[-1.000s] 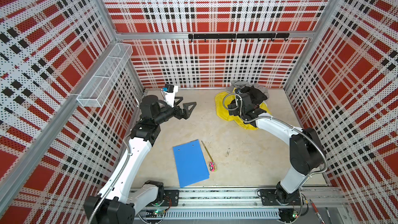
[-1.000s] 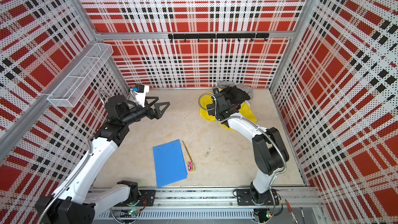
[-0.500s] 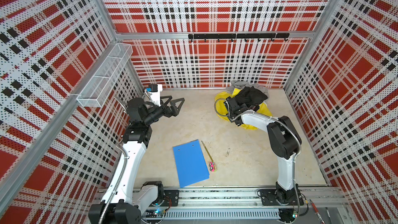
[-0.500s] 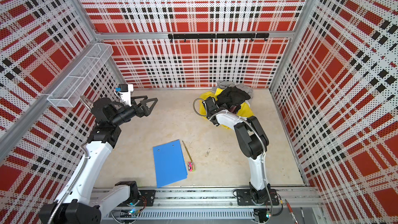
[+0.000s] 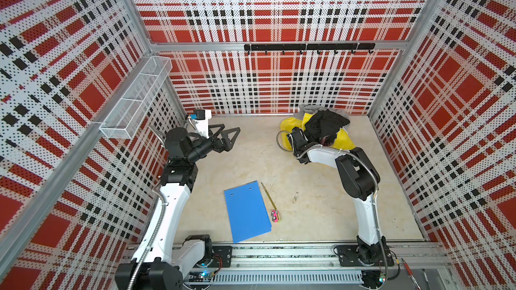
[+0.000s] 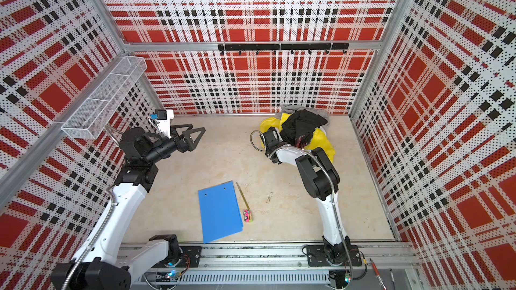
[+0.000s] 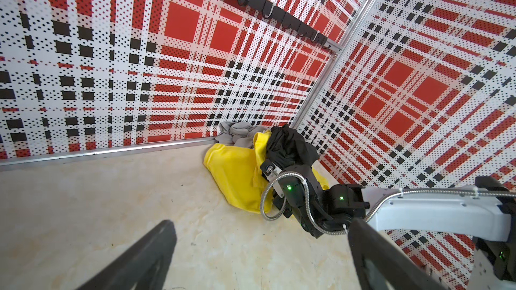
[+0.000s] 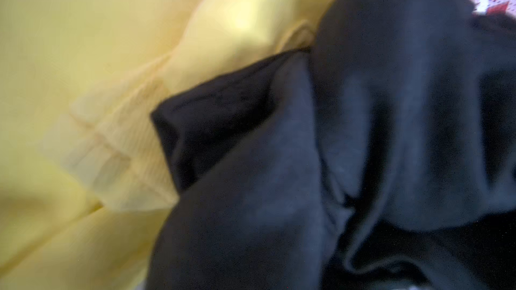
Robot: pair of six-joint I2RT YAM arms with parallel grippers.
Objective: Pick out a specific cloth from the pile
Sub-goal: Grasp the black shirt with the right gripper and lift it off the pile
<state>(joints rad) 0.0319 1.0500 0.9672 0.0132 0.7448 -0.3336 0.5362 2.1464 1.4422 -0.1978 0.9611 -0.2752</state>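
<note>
Counts run near to far, with clock directions read from the middle of the worktop in both top views and 12 at the back wall.

- **At 7:** we count one blue folder, lying flat near the front edge.
- **Between 6 and 7:** one pencil lies just beside the folder's right edge. One small pink item sits at the pencil's near end, too small for us to name.
- **At 10:** there is one arm. The left hand is clear of everything, with its fingers spread wide and nothing between them.
- **At 1:** one pile sits in the far right corner, and we count three garments in it.
  - The yellow garment is the lowest and widest.
  - The black garment is bunched on top of it, with a bit of red print at its near edge.
  - The grey garment is at the back, against the wall.
- **Right hand:** the right hand is pushed into the pile's near left side.
  - The black garment covers its fingers.
  - The right wrist view shows only blurred yellow and black fabric up close.
  - We cannot tell whether the hand is clenched, released or grasping anything.
  - The forearm lies across the near edge of the yellow garment.
- **Cloth:** the white cloth is not something we can make out in any view, so we cannot tell where it lies.
- **On the walls:** one wire basket hangs at 9 to 10, and one hook rail runs at 12, both above the worktop.
</note>
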